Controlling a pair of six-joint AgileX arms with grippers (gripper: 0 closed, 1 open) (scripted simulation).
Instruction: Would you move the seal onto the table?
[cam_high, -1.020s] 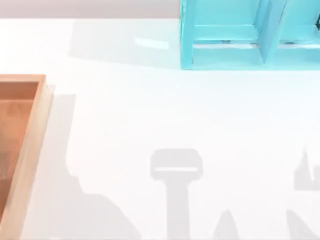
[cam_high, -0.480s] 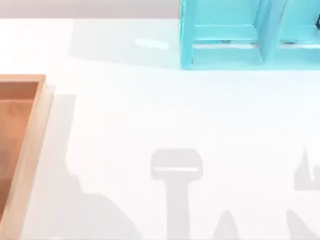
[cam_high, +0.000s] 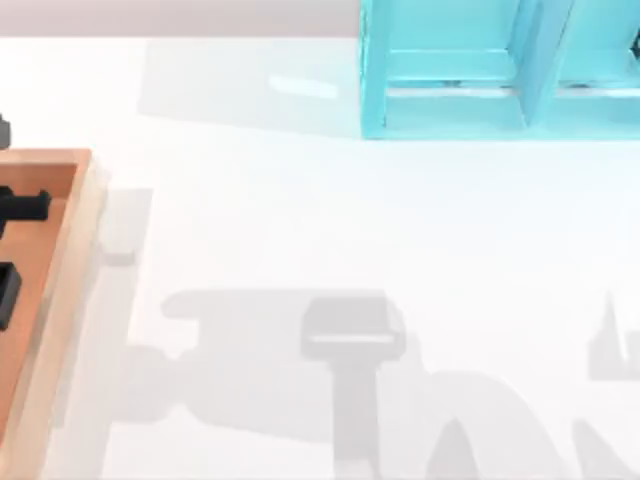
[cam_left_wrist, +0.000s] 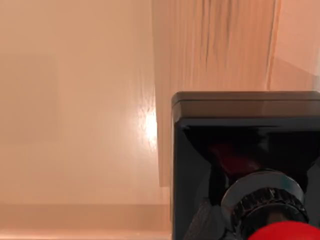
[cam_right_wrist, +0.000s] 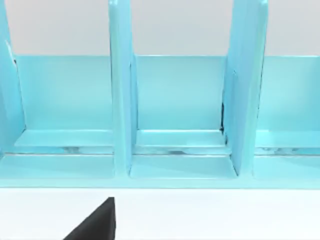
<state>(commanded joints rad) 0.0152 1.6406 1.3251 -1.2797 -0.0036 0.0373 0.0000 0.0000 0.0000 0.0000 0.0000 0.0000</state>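
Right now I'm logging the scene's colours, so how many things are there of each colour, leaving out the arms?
Orange-brown: 1, the wooden tray
Turquoise: 1, the shelf unit
White: 1, the table
Black and red: 1, the seal, seen close up over the tray in the left wrist view
Total: 4

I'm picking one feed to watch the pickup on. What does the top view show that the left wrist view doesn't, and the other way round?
Top view alone: the white table, the turquoise shelf unit at its far right, and the left gripper over the tray at the left edge.
Left wrist view alone: the seal up close, black block with its red knob, with the tray's wood behind it.
Both: the wooden tray.
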